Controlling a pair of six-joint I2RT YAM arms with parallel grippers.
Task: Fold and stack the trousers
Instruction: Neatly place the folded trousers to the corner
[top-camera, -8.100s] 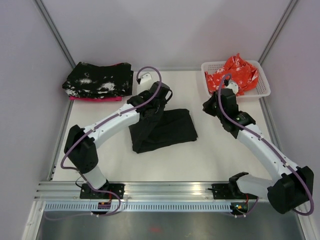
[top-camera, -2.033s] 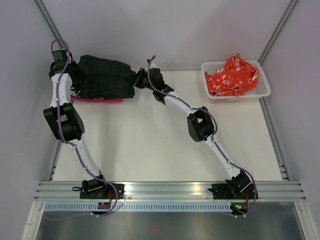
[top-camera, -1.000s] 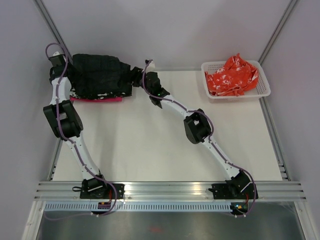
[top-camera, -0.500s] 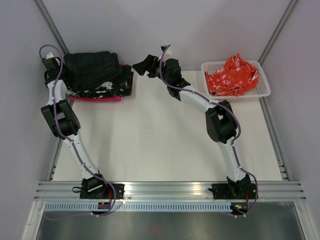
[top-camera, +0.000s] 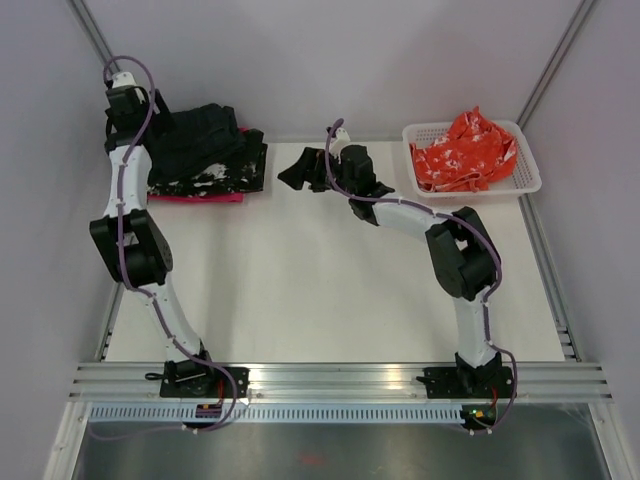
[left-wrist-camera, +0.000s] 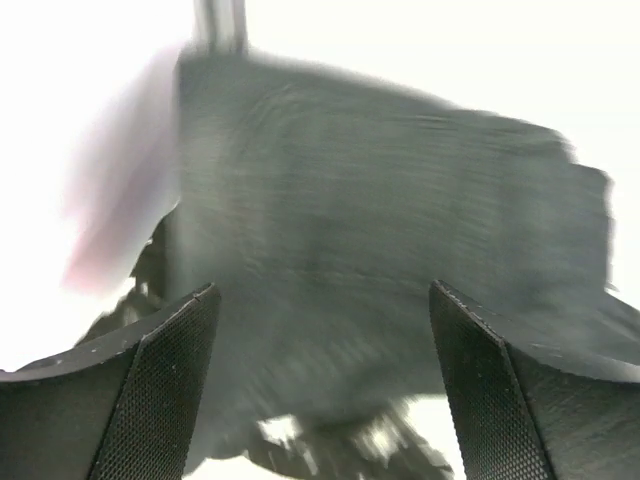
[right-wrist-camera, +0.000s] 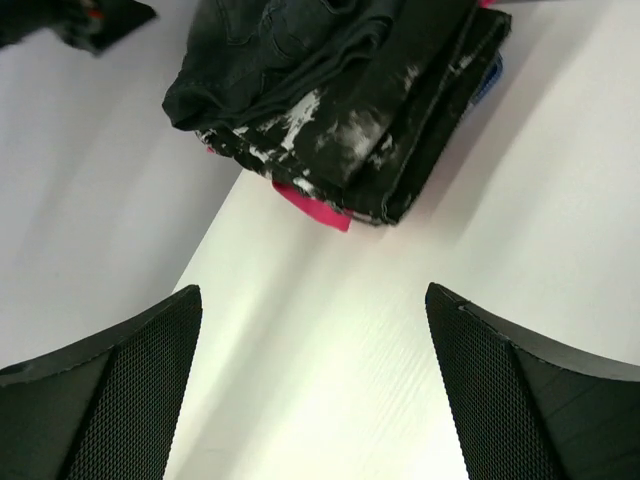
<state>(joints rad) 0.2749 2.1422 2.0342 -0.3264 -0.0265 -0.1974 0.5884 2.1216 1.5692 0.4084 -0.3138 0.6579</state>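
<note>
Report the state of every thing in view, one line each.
trousers: folded, lying on the speckled cloth.
speckled cloth: folded, under the trousers.
orange-red cloth: crumpled, in the basket.
left gripper: open.
right gripper: open, empty.

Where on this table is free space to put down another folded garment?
Free: the table middle, from the near edge up to the right gripper. Crowded: the far-left corner, where the trousers lie on the clothes stack, and the far-right corner with the basket.
</note>
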